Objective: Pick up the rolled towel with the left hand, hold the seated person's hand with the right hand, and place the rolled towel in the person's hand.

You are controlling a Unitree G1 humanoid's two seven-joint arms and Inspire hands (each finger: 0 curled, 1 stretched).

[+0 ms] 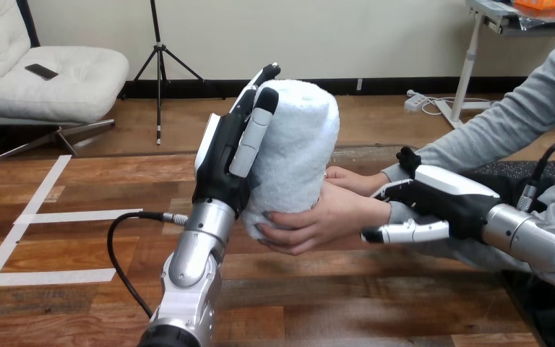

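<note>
- Above the worktop (332,303), the left robot hand (224,155) wraps round the rolled towel (296,144).
- The person's hand (318,220) grips its bottom.
- The right robot hand (441,199) is open at the person's wrist (384,210).

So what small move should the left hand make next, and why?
Probably open the left hand and let go: the rolled towel stands upright with the person's hand wrapped around its lower end, and the right hand sits at their wrist.

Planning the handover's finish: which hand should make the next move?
Left. The left hand grips the rolled towel, whose lower end sits in the person's nearer hand; it likely releases. The right hand is at the wrist.
</note>
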